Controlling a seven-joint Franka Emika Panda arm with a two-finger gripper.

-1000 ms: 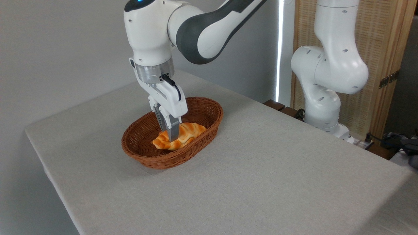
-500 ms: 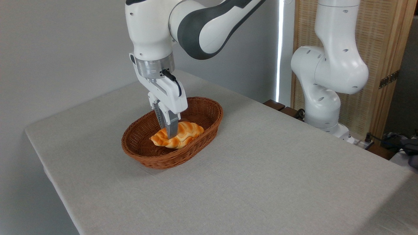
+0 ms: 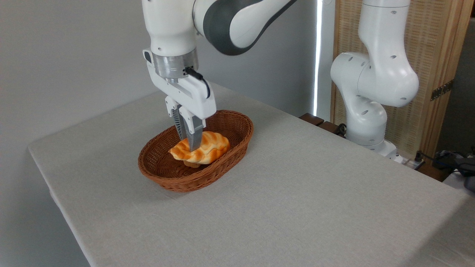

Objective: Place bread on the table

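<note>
Our gripper (image 3: 193, 145) pinches the bread (image 3: 200, 147); it has risen inside the wicker basket (image 3: 226, 168); the table (image 3: 297, 193) comes next.

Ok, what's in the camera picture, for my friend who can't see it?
A white robot arm's gripper pinches a glossy golden-orange plaited bread loaf, lifted above the floor of a brown oval wicker basket. The basket sits on a light grey-beige cloth table.

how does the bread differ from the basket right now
The bread is glossy golden-orange with pale ridges; the basket is brown woven wicker. The bread is far smaller, about half the basket's length. The bread is held in the gripper, raised over the basket's floor; the basket rests on the table. Both are elongated.
</note>
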